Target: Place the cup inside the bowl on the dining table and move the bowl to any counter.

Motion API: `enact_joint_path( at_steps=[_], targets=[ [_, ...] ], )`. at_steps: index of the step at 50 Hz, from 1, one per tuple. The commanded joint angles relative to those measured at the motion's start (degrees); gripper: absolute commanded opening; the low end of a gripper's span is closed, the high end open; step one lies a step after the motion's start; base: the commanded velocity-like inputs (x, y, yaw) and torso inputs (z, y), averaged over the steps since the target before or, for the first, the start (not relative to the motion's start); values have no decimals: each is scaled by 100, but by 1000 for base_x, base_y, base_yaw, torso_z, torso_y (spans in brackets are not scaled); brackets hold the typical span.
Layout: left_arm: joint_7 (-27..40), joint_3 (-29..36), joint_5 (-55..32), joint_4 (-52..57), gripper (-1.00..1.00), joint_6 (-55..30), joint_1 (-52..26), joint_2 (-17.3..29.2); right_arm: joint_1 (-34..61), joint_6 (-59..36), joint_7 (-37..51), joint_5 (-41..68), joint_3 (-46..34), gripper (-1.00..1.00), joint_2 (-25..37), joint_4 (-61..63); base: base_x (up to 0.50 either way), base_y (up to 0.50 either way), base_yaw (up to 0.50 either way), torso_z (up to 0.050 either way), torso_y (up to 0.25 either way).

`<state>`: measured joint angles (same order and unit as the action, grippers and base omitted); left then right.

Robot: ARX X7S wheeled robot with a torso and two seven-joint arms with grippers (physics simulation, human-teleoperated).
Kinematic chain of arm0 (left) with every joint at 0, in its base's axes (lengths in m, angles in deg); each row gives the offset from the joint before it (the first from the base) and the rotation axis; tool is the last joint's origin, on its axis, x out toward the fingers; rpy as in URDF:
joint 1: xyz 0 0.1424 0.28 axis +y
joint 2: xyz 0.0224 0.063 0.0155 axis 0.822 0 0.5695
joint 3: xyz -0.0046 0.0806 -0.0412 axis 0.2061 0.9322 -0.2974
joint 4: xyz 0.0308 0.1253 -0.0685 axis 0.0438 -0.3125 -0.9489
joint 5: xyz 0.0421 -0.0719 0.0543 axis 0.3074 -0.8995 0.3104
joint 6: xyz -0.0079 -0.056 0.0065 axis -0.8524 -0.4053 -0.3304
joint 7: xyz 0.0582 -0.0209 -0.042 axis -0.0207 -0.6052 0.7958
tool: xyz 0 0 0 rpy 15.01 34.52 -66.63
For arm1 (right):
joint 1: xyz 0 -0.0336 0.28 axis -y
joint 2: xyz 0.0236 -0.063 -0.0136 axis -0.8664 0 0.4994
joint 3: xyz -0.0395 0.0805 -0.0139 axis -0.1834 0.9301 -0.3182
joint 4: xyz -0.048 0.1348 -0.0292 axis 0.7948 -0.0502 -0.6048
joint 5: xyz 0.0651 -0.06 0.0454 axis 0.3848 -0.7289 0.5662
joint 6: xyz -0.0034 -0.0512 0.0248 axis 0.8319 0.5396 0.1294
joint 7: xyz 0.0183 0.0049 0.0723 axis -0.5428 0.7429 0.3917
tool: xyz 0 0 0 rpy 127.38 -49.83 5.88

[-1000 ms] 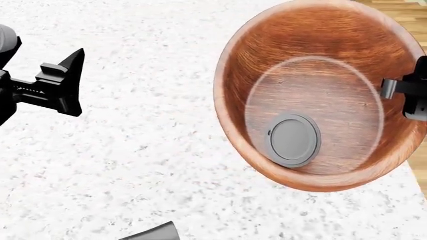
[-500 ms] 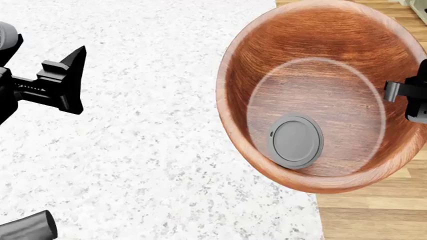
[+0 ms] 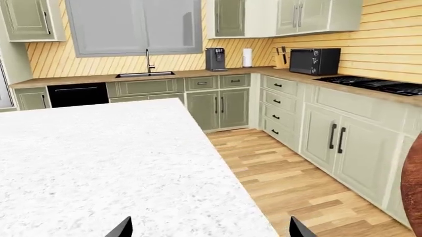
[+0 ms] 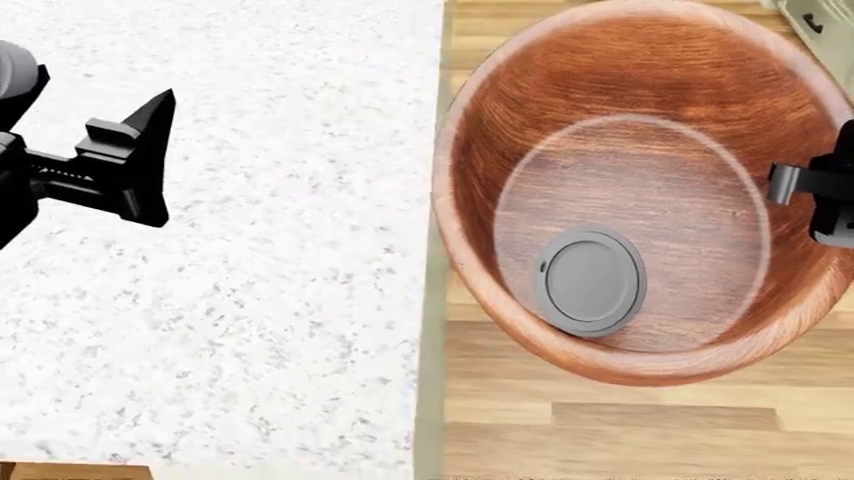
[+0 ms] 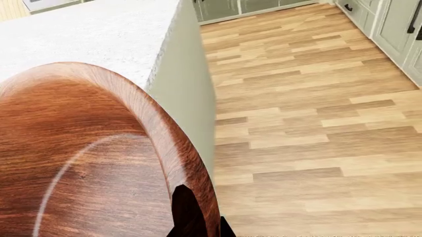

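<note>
Now off the table, over bare floor: bowl at frame right, cup inside, rim clenched by right pincer; left pincer released, empty. Likely risk: one-sided rim grip tilting, spilling cup before reaching the wooden counter.

So the surface is white stone-look stuff with fine grey speckles, and it fills the left side of the head view with a straight edge running down the middle. Past that edge is the floor, light wood planks. In the left wrist view the same surface stretches toward the back of the kitchen, where a brown wood-grain counter runs along the wall. On that sit a sink, a coffee machine, a paper roll and a microwave.
</note>
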<state>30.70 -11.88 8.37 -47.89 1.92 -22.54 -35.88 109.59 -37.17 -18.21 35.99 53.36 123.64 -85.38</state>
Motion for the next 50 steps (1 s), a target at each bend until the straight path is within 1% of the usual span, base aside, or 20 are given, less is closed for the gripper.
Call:
enact_joint_path(
  at_steps=[1, 14, 16, 19, 27, 39, 44, 45, 50],
  targets=[
    [19, 30, 18, 2, 100, 29, 19, -26, 21, 64, -55, 26, 78, -100, 4, 28, -90, -500, 0, 0, 0],
    [18, 29, 23, -12, 100, 55, 36, -2, -160, 192, -70, 59, 128, -100, 98, 156, -84, -500, 0, 0, 0],
    [-16, -21, -44, 12, 100, 26, 24, 68, -192, 219, -75, 76, 143, -100, 104, 167, -51, -500, 0, 0, 0],
    [29, 32, -5, 4, 100, 34, 8, -8, -249, 292, -161, 25, 146, -100, 109, 217, 0, -500, 0, 0, 0],
    [-48, 6, -15, -41, 100, 53, 10, 72, -321, 402, -252, -97, 114, -100, 102, 220, 0, -433, 0, 0, 1],
    [18, 81, 37, -50, 100, 90, 26, -38, -351, 459, -331, -162, 91, -100, 126, 285, 2, -500, 0, 0, 0],
    [9, 58, 13, -36, 100, 101, 60, -1, -392, 581, -474, -253, 95, -100, 111, 311, 120, -500, 0, 0, 0],
    [9, 53, 1, -30, 100, 98, 56, -5, -384, 688, -560, -445, 58, -100, 120, 393, 250, -500, 0, 0, 0],
    [-10, 50, 13, -53, 100, 135, 78, 2, -330, 736, -736, -599, -4, -100, 79, 398, 384, -400, 0, 2, 2]
  ],
)
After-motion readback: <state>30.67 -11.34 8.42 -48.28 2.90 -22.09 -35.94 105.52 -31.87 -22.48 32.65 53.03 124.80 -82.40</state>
